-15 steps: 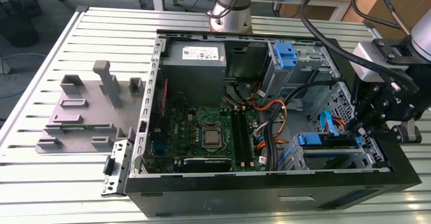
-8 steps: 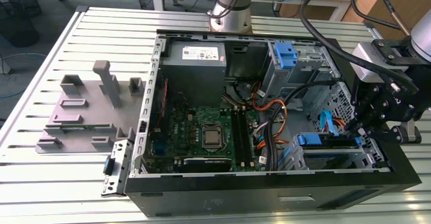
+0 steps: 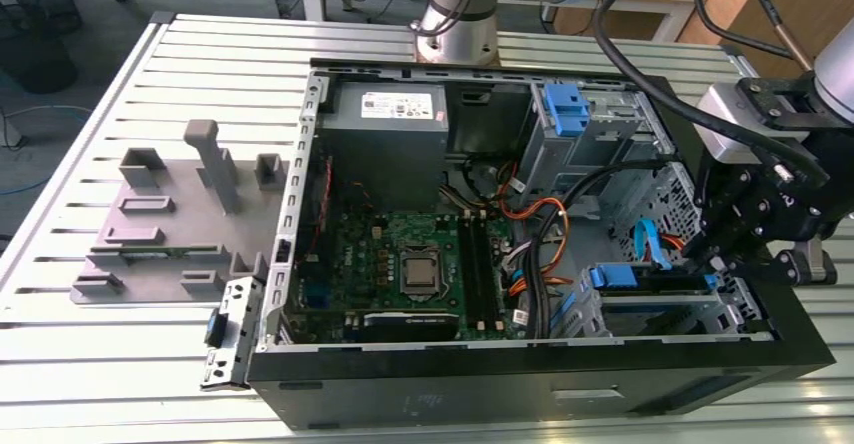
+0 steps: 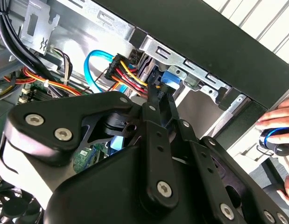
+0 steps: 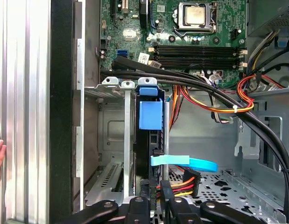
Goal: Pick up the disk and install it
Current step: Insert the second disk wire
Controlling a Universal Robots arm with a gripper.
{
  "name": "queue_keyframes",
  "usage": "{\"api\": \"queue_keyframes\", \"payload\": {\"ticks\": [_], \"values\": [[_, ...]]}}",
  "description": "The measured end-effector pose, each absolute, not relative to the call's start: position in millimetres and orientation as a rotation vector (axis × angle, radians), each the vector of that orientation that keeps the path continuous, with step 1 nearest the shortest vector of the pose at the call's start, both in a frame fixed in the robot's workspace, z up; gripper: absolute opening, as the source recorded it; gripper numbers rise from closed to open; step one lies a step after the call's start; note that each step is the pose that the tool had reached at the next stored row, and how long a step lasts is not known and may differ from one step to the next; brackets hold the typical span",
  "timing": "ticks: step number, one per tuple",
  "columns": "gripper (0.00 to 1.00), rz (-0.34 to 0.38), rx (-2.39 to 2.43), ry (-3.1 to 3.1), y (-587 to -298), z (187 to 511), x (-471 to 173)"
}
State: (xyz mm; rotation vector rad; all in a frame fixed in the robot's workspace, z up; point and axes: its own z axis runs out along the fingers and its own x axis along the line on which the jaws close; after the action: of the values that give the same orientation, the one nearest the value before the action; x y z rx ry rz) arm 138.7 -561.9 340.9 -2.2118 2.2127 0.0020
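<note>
- I have the gripper (image 3: pixel 747 249) down at the drive cage (image 3: pixel 674 309) in the open computer case (image 3: pixel 534 364), on the exterior view's right, with the disk (image 5: pixel 149 114) standing on edge in a bay slot, blue caddy tab showing.
- In the first wrist view the fingers (image 5: pixel 166 186) sit narrowly parted at the disk's connector end, close to its edge; I cannot tell whether they actually bear on it or grip anything.
- Main risk: the bundled power wires (image 5: pixel 184 184) and the blue data cable (image 5: pixel 191 163) lie right beside the fingers (uncomfortably close), so a push could pinch or snag them.
- If the disk is slightly cocked in its rails, pressure from here could jam it or bend the sheet-metal cage.
- A person's hand (image 4: pixel 279 123) rests just outside the case wall; a sudden sideways jolt of the arm worries me.
</note>
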Motion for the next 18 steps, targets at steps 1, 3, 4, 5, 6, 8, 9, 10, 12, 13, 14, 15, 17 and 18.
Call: {"api": "queue_keyframes", "payload": {"ticks": [1,3,4,5,6,8,9,10,12,13,14,15,17,18], "values": [[0.24,0.003,-2.212,2.212,-561.9,340.1,138.7],[0.24,0.002,-2.212,2.213,-562.0,338.4,138.7],[0.24,0.002,-2.212,2.213,-561.9,337.2,138.7],[0.24,0.002,-2.212,2.213,-562.0,336.1,138.7],[0.24,0.002,-2.212,2.213,-561.9,335.4,138.6],[0.24,0.002,-2.212,2.213,-561.9,334.1,138.6],[0.24,0.002,-2.212,2.213,-561.9,334.0,138.6],[0.24,0.002,-2.212,2.213,-562.0,334.0,138.7],[0.24,0.002,-2.212,2.213,-562.0,333.8,138.7],[0.24,0.002,-2.212,2.213,-561.9,333.7,138.7],[0.24,0.002,-2.212,2.213,-561.9,333.7,138.7],[0.24,0.002,-2.212,2.213,-562.0,333.7,138.7],[0.24,0.002,-2.212,2.213,-561.9,333.7,138.7],[0.22,0.002,-2.212,2.213,-562.0,333.8,138.7]]}}
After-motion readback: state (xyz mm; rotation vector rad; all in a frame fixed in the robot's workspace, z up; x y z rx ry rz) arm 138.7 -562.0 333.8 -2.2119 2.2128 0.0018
